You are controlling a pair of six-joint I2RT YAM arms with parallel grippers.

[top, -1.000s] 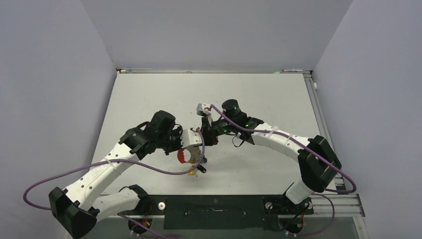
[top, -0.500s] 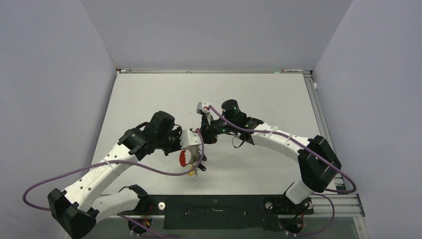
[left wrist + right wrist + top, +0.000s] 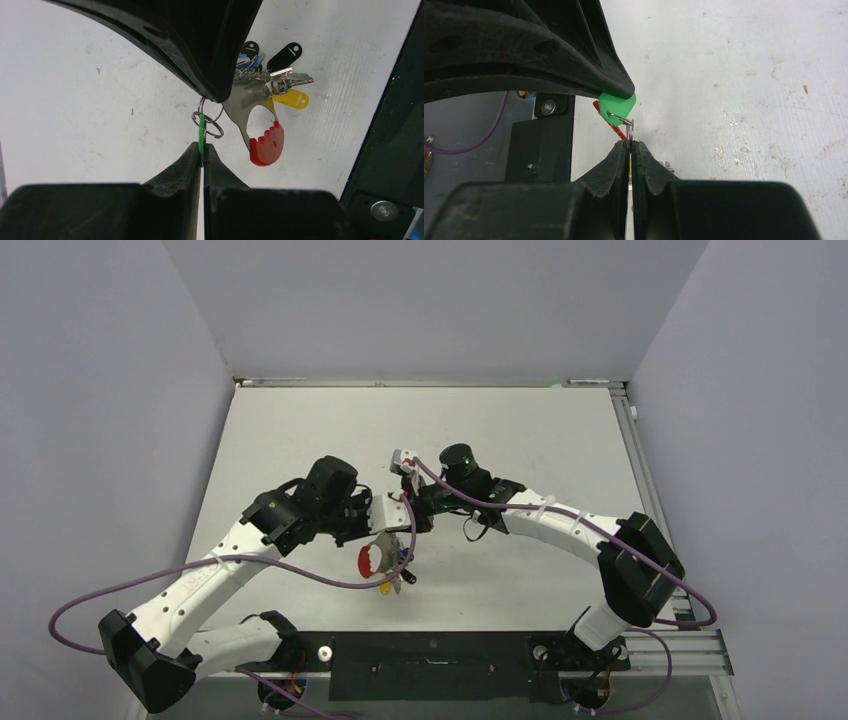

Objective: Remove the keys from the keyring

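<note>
In the left wrist view my left gripper (image 3: 202, 146) is shut on the green key tag (image 3: 201, 131), seen edge-on. A small wire loop (image 3: 214, 125) links the tag to the grey crescent keyring (image 3: 244, 102) with its red arc (image 3: 266, 145). Black (image 3: 287, 52), blue (image 3: 246, 61) and yellow (image 3: 291, 99) keys hang behind it. In the right wrist view my right gripper (image 3: 630, 142) is shut on the wire loop (image 3: 629, 126) just below the green tag (image 3: 618, 106). From above, both grippers meet tip to tip (image 3: 385, 518) (image 3: 408, 512), with the keyring (image 3: 370, 558) and keys (image 3: 400, 578) hanging below.
The white table (image 3: 520, 430) spreads behind and to the sides. The black base rail (image 3: 430, 650) runs along the near edge, just under the hanging bunch. Purple cables (image 3: 300, 575) loop round both arms.
Both grippers have shifted only slightly. The hanging keyring and keys have swung a little with them. Both grips are unchanged.
</note>
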